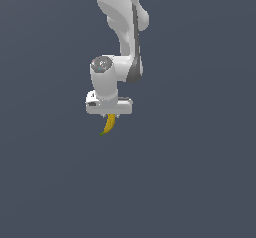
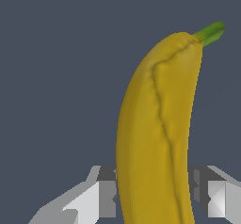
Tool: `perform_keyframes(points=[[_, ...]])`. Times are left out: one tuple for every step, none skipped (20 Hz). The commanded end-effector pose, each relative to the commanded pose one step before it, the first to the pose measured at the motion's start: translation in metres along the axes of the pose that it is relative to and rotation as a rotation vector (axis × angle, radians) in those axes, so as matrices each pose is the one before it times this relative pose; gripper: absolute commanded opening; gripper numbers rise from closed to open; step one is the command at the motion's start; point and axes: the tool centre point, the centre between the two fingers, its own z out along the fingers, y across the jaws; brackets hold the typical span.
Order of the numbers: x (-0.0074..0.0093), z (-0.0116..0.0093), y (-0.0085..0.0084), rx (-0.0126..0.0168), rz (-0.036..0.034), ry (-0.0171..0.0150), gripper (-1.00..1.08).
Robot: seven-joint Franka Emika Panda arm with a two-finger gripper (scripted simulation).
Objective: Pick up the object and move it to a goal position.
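Banana (image 1: 108, 124): clamped between the fingers of the end effector (image 1: 109, 115), long axis hanging toward six o'clock beneath it, green tip lowest, slightly toward seven.

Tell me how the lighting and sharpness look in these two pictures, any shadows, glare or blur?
Exterior view: flat, even light on a plain dark background, no cast shadow or glare visible; the banana under the end effector is small and coarsely rendered. Wrist view: the banana takes up only the middle of the frame, softly shaded with a darker edge, no blur; the fingers show blocky, faceted grey shading.
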Motion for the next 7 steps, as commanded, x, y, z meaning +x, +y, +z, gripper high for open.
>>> perform_keyframes(points=[[0.00374,-0.00714,0.01303,0.00018,-0.00208,0.00101,-1.0],[0.00105,-0.0017,0.00399,-0.00044,0.00049,-0.0002,-1.0],[0.00096,-0.00142,0.00307,0.0,0.0,0.0,-1.0],[0.00081,-0.00108,0.00235,0.0,0.0,0.0,-1.0],[0.00062,-0.00074,0.00163,0.0,0.0,0.0,-1.0],[0.00038,-0.00042,0.00092,0.0,0.0,0.0,-1.0],[0.00013,-0.00013,0.0003,0.0,0.0,0.0,-1.0]])
